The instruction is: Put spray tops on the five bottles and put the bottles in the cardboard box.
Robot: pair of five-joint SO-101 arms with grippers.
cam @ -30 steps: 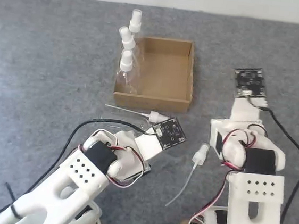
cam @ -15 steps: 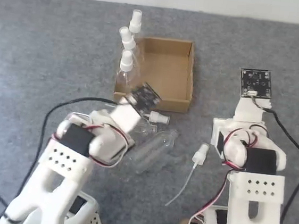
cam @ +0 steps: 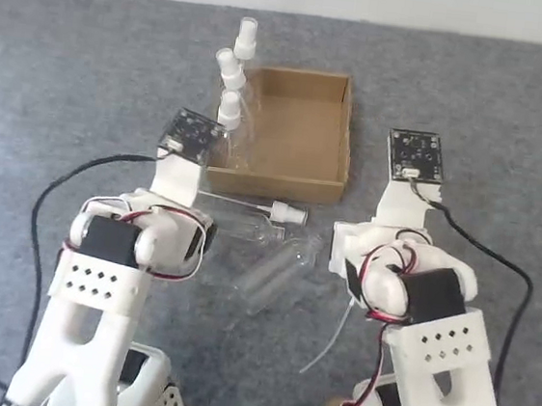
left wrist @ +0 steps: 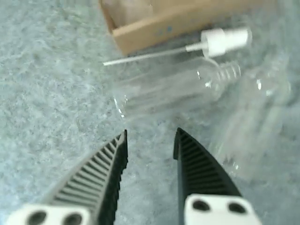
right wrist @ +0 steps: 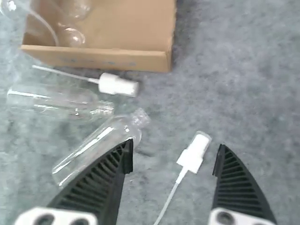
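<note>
Two bare clear bottles lie on the carpet in front of the cardboard box [cam: 298, 128]: one lies level [cam: 240, 221] [left wrist: 173, 86], the other is tilted [cam: 279, 267] [right wrist: 96, 149]. A spray top [cam: 287, 211] [left wrist: 225, 40] with its long tube rests between the level bottle and the box. A second spray top [right wrist: 193, 157] lies between the fingers of my open right gripper [right wrist: 174, 146], which hangs above it. My open left gripper [left wrist: 151, 136] is empty and hovers just short of the level bottle's base. Three capped bottles [cam: 230, 111] stand along the box's left side.
The grey carpet [cam: 91, 68] spreads out left and right of the box. The second spray top's thin tube [cam: 329, 340] trails out from under the right arm [cam: 408, 285]. A black cable [cam: 47, 209] loops beside the left arm.
The left arm swung left off the two lying bottles, which now show. The right arm turned left and now covers the loose spray top in the high view.
</note>
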